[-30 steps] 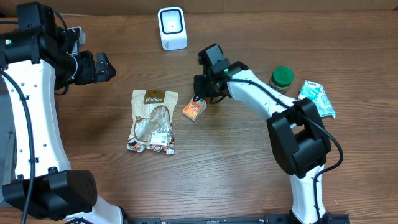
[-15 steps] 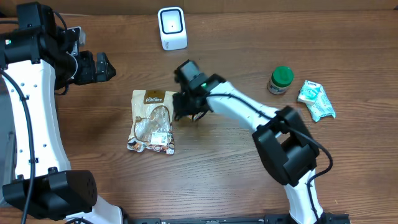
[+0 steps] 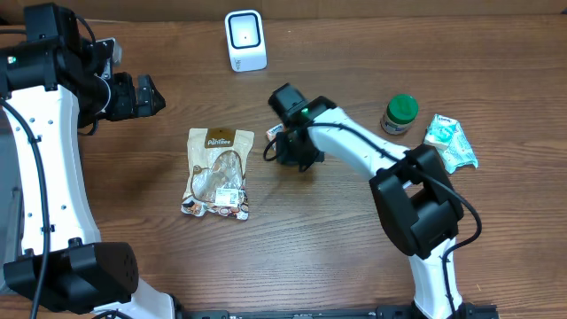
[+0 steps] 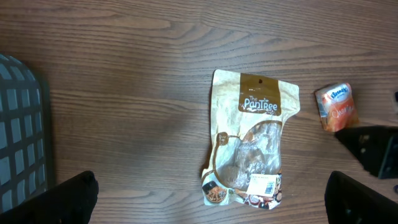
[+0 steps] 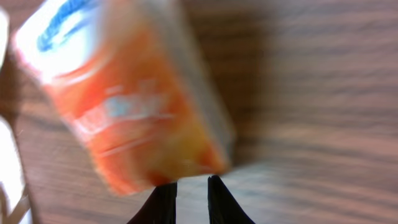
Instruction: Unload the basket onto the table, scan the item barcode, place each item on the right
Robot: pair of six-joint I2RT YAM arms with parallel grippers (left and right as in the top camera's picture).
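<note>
**Orange packet** (image 4: 336, 109): lies flat on the counter (image 3: 354, 257), printed face up, near the middle and a little toward the far edge. From overhead it is mostly hidden under the right arm (image 3: 354, 146).

**Right jaws:** low over the counter, just beside the packet on its near-right side. The two fingertips (image 5: 163, 200) are almost pressed together, with only a slim gap and nothing between them. The packet is blurred in the right wrist view, so it cannot be told whether the fingertips touch it.

**Pouch** (image 3: 218, 173): a brown-topped snack bag lying flat, left of the packet and apart from it. Its white label is at the end nearer the front edge.

**Scanner** (image 3: 245, 40): white and upright at the far edge, beyond both packet and pouch.

**Jar** (image 3: 400, 113): green lid, upright toward the right edge. A green-and-white pack (image 3: 450, 142) lies just beside it, nearer that edge.

**Left jaws:** spread wide and holding nothing, at the counter's far left, well apart from every item.
</note>
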